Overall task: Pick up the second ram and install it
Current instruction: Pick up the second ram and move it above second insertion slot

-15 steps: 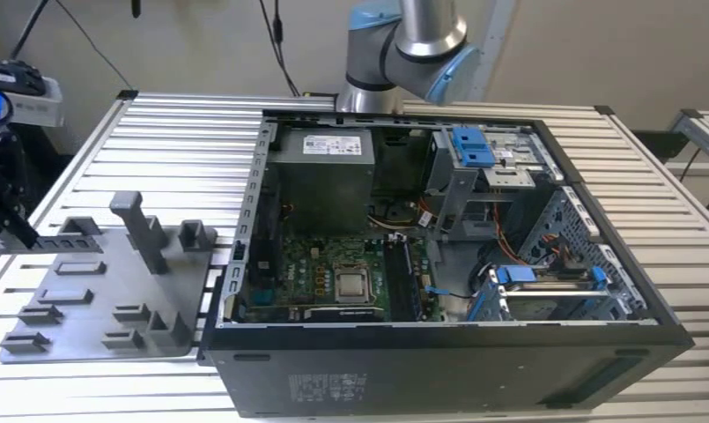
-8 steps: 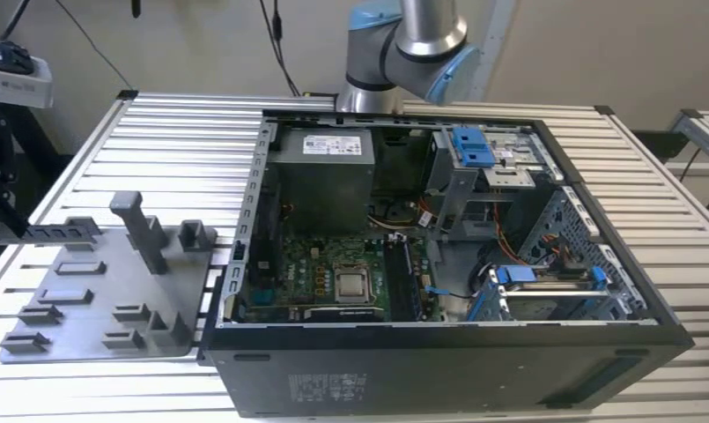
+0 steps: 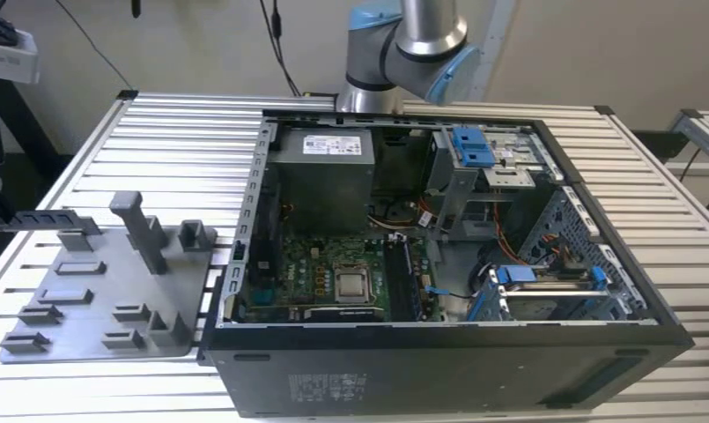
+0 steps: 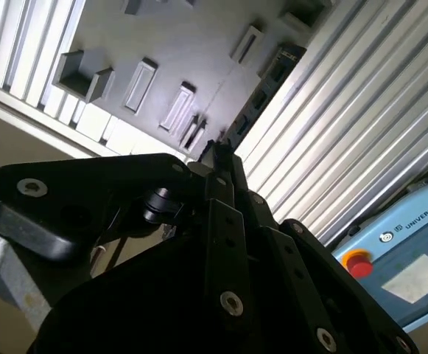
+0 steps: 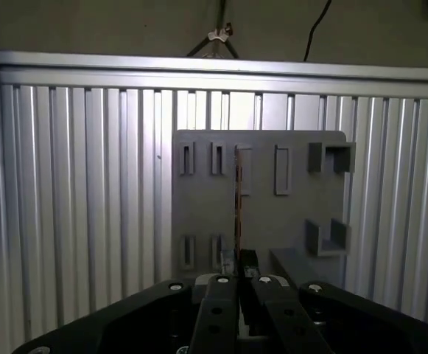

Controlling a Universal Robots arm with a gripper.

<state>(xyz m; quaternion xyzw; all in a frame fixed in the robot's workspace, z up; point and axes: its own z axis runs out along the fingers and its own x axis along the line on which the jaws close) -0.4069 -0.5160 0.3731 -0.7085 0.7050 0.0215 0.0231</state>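
Observation:
My gripper (image 5: 239, 267) is shut on the second ram (image 5: 237, 206), a thin dark stick seen edge-on that reaches out past the closed fingertips. In the second wrist view the same ram (image 4: 272, 74) runs as a dark ribbed strip away from the gripper (image 4: 217, 151). Far below it lies the grey fixture tray (image 5: 199, 214), with the stick lined up over the tray's middle row of slots. The tray (image 3: 96, 282) sits on the ribbed table at the exterior view's left. The open computer case (image 3: 448, 370) holds the green motherboard (image 3: 286, 273) with long black slots (image 3: 403, 278).
The arm's base (image 3: 402, 44) stands behind the case. Upright posts (image 3: 136, 229) rise from the tray. A dark bar (image 3: 55, 220) juts in from the exterior view's left edge above the tray. A blue box with a red button (image 4: 390, 258) lies beside the table.

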